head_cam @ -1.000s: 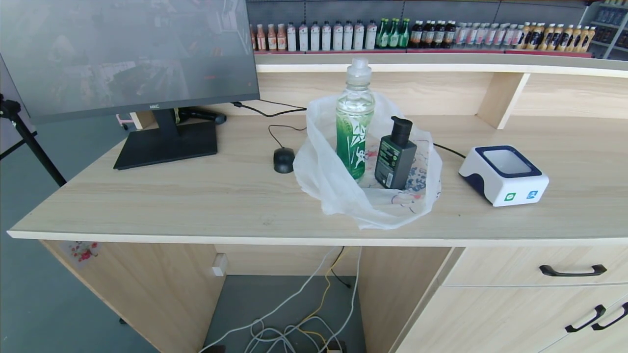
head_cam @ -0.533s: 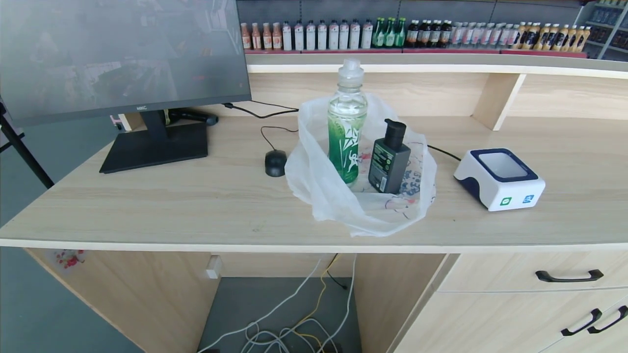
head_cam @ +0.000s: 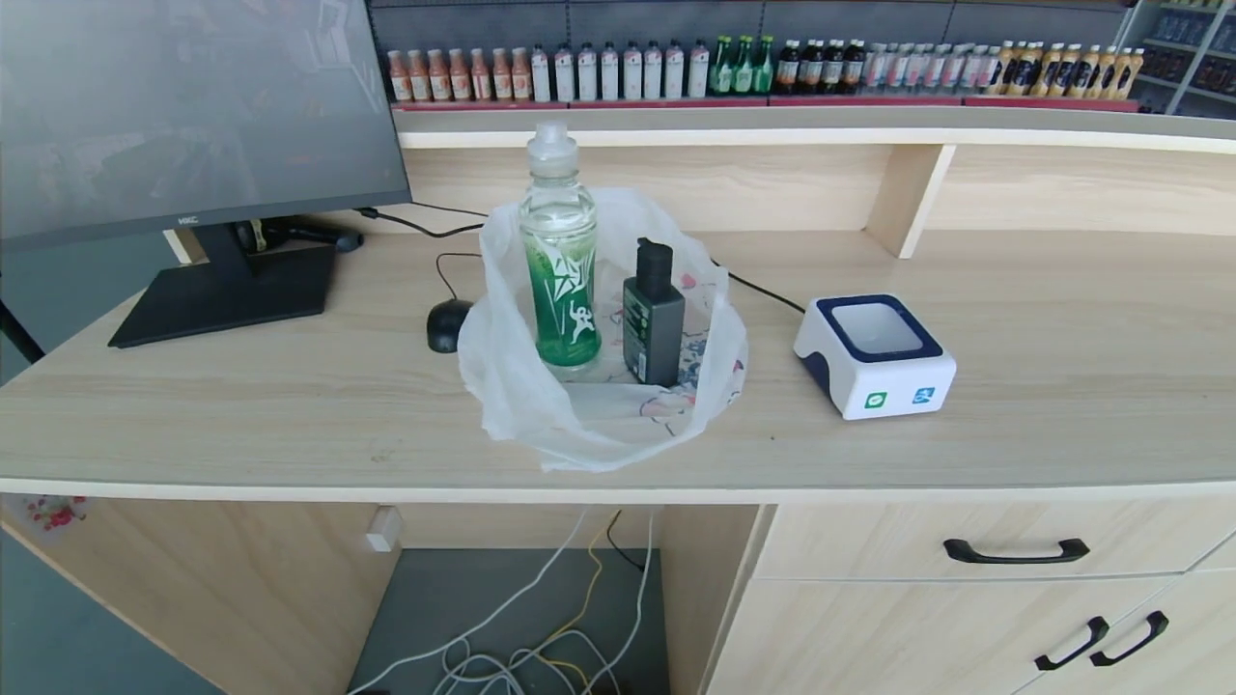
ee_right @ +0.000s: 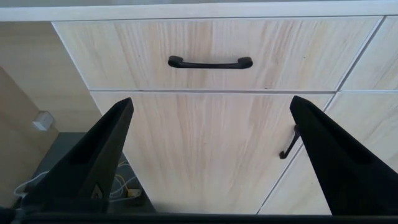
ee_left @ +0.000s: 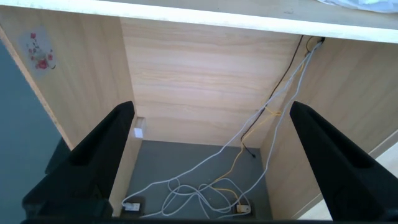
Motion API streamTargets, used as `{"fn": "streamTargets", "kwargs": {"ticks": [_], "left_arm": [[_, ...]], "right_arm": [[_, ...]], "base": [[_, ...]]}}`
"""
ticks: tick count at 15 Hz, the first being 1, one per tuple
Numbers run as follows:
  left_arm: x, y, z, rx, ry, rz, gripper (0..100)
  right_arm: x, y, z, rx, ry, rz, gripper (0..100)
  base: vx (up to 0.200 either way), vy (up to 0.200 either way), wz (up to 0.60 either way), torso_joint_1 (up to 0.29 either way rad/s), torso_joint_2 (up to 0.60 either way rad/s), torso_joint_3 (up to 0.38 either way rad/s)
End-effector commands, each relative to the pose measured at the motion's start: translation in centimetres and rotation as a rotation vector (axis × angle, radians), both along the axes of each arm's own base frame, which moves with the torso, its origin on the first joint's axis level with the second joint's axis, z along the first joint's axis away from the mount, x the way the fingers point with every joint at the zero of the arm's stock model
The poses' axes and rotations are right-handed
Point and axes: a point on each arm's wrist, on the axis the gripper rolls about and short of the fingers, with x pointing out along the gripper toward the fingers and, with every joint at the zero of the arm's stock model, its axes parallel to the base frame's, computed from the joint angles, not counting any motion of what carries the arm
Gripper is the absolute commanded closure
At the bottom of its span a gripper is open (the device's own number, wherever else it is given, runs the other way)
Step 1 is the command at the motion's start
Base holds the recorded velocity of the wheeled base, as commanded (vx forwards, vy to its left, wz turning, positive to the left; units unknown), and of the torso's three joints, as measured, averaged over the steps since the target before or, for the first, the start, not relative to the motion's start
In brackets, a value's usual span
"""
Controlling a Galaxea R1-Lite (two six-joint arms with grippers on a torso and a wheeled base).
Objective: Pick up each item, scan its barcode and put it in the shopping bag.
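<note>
On the wooden counter (head_cam: 290, 405) lies a white plastic shopping bag (head_cam: 521, 405), spread wide. Two items stand upright inside it: a clear bottle with a green label (head_cam: 560, 261) and, to its right, a dark pump bottle (head_cam: 654, 323). A white and blue barcode scanner (head_cam: 874, 355) sits on the counter right of the bag. My left gripper (ee_left: 211, 149) hangs open below the counter's edge, facing the cable space under it. My right gripper (ee_right: 208, 149) is open too, low in front of the drawers, with nothing between its fingers.
A monitor (head_cam: 183, 106) on a black stand occupies the counter's left, with a black mouse (head_cam: 446, 325) beside the bag. A raised shelf runs along the back. Drawers with black handles (ee_right: 210, 62) are under the counter's right; loose cables (ee_left: 205, 193) lie under the middle.
The whole head picture has shifted left, so the camera has moved. The bag, both bottles and the scanner keep their places on the counter.
</note>
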Motion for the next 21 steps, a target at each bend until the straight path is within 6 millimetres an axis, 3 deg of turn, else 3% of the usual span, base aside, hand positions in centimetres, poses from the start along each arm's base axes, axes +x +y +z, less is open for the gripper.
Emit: {"fn": "streamTargets", "kwargs": {"ticks": [1, 15, 21], "left_arm": [[0.00, 0.00, 0.01, 0.000, -0.001, 0.000, 0], [0.00, 0.00, 0.01, 0.000, -0.001, 0.000, 0], [0.00, 0.00, 0.01, -0.002, -0.001, 0.000, 0]], "right_arm": [[0.01, 0.00, 0.01, -0.001, 0.001, 0.000, 0], [0.01, 0.00, 0.01, -0.001, 0.001, 0.000, 0], [0.01, 0.00, 0.01, -0.004, 0.001, 0.000, 0]], "base": [[0.000, -0.200, 0.00, -0.002, 0.00, 0.002], [0.000, -0.200, 0.00, 0.004, 0.00, 0.002], [0.000, 0.000, 0.00, 0.000, 0.00, 0.000]]}}
